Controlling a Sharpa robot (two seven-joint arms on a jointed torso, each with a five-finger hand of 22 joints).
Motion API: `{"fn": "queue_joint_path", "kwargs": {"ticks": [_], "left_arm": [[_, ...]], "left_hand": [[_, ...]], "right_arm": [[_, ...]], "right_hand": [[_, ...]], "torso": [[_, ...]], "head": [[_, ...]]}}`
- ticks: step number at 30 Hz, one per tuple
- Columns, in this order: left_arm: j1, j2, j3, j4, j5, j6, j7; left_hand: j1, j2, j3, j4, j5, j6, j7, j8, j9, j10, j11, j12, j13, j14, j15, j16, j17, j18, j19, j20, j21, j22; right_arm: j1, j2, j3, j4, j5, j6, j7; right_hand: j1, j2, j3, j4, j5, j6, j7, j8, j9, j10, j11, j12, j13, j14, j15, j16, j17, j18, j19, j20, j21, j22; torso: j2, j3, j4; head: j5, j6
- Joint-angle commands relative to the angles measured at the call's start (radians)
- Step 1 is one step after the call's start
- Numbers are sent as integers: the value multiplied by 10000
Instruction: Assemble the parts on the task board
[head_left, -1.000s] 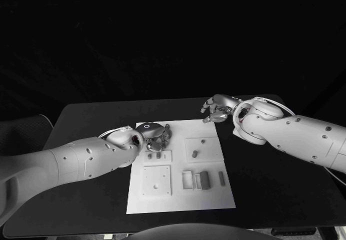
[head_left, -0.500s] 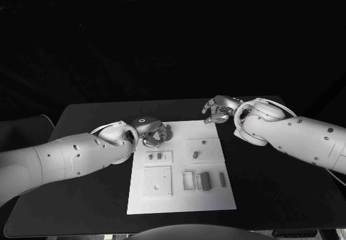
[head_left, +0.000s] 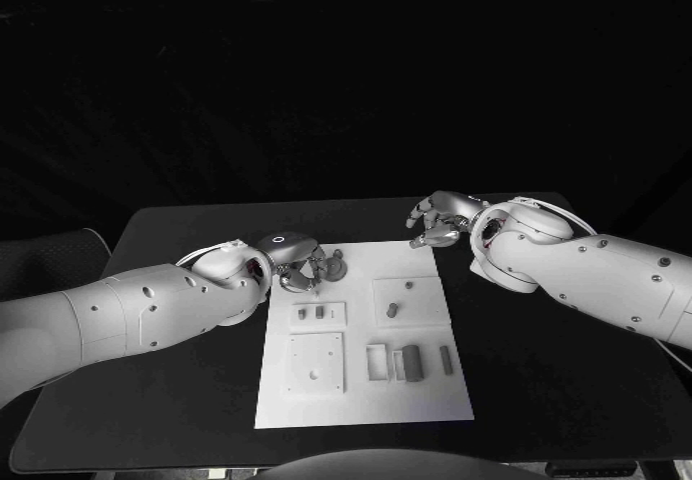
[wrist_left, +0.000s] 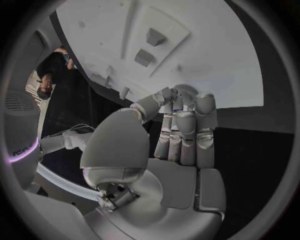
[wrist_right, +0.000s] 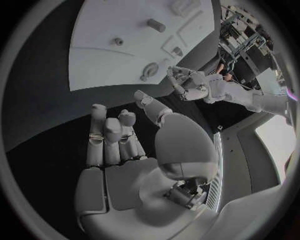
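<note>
The white task board (head_left: 361, 400) lies in the middle of the black table. My left hand (head_left: 306, 268) is at its far left corner, fingers curled nearly closed. Its fingertips (wrist_left: 181, 102) meet a round ridged part (wrist_left: 185, 90) that rests on the board (wrist_right: 112, 65); this round part (wrist_right: 150, 70) looks flat on the surface, and a grip cannot be confirmed. My right hand (head_left: 433, 222) hovers over the far right corner, thumb apart from the fingers (wrist_right: 109, 130), nothing in it. Small grey parts (head_left: 310, 312) sit on a raised plate nearby.
A second plate (head_left: 407, 297) carries two short pegs. A square plate (head_left: 313, 362) lies near the front left, and beside it are slots holding a dark block (head_left: 410, 360) and a thin piece (head_left: 444, 358). Bare black table (head_left: 562, 360) surrounds the board.
My left hand has shifted a little at the board's far left corner. The right hand has hardly moved.
</note>
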Motion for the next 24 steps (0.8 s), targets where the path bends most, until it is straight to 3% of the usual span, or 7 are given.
{"fn": "queue_joint_path", "kwargs": {"ticks": [1, 10, 24], "left_arm": [[7, 27, -41, -99, 48, 215, -25], [-34, 22, -145, -246, 47, 304, -2], [-73, -30, -164, -156, 48, 332, -5]], "left_hand": [[-32, 111, 47, 26, 16, 55, -22, 43, 9, 403, 86, 46, 142, 27, -52, -63, -16, 1074, 15, -76, -49, 144], [-33, 116, 53, 26, 13, 50, -21, 38, 10, 403, 87, 35, 144, 25, -51, -70, -20, 1067, 10, -81, -56, 145], [-39, 125, 62, 30, 10, 39, -16, 28, 13, 408, 88, 19, 149, 22, -49, -79, -25, 1056, 4, -88, -66, 146]], "right_arm": [[-5, -2, 4, 24, -38, 106, 60], [-5, -17, 4, 18, -38, 117, 58], [-5, -15, 4, 9, -38, 123, 54]], "right_hand": [[-56, -1, -16, 4, 12, 347, 259, -59, -11, -463, 315, 47, -9, -4, 11, 21, -16, 86, -9, -31, -47, 167], [-56, 0, -15, 4, 12, 346, 259, -59, -11, -464, 315, 48, -11, -4, 11, 21, -17, 86, -9, -31, -48, 167], [-55, 1, -13, 4, 12, 345, 260, -59, -13, -466, 316, 50, -14, -4, 12, 21, -18, 86, -8, -32, -48, 167]], "torso": [[1, 9, -1], [4, 6, -10], [2, 5, -4]], "head": [[17, 26], [44, 66], [34, 23]]}}
